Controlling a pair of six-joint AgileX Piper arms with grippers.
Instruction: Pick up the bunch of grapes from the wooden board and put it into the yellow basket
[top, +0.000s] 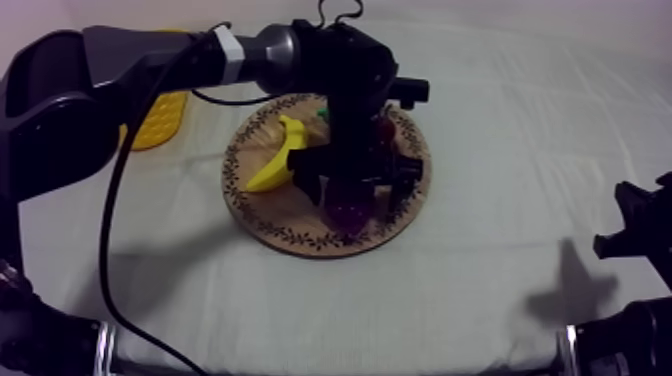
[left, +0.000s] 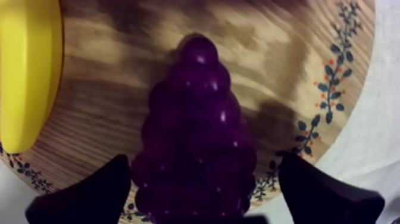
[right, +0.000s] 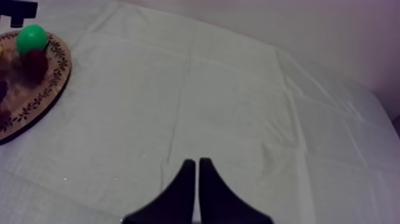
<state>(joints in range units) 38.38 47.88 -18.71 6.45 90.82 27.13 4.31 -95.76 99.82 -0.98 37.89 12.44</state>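
The purple bunch of grapes lies on the round wooden board, near its patterned rim. My left gripper is open and straddles the grapes, one black finger at each side. From above, the left gripper hangs over the grapes on the board and hides most of the bunch. The yellow basket stands at the far left, partly behind the left arm. My right gripper is shut on nothing over bare cloth, low at the right side of the table.
A banana lies on the board's left half, close beside the grapes. A round green thing and a small red fruit sit at the board's far side. Bare cloth stretches right of the board.
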